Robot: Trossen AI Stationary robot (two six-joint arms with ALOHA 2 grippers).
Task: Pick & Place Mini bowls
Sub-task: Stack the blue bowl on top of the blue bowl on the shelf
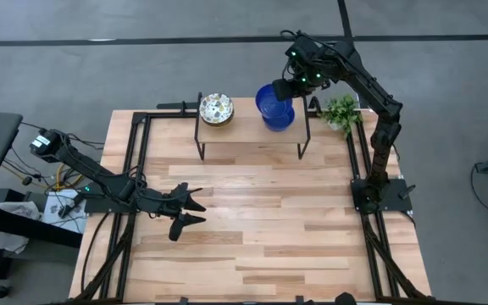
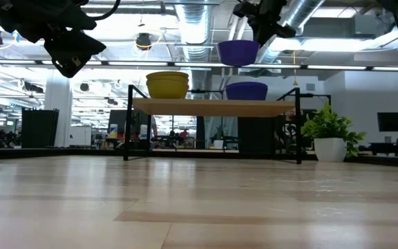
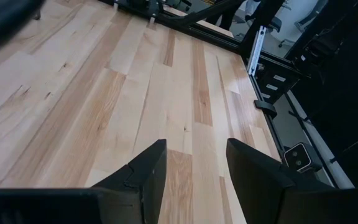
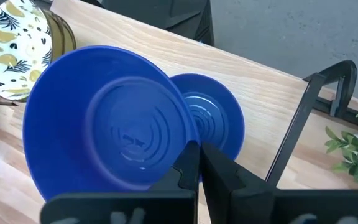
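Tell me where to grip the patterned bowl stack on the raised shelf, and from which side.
Take the patterned bowl stack by its rim, coming down from above, probably with one finger inside and one outside. It sits upright and open-topped on the shelf, as the right gripper pinches the lifted blue bowl by its rim.

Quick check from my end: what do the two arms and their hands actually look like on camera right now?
Both are dark, near-black jointed arms on black frame mounts. The left hand ends in two tapered, pointed black fingers. The right hand has similar matte black fingers, and its wrist shows small green indicator lights. Loose cables trail by the left arm's base.
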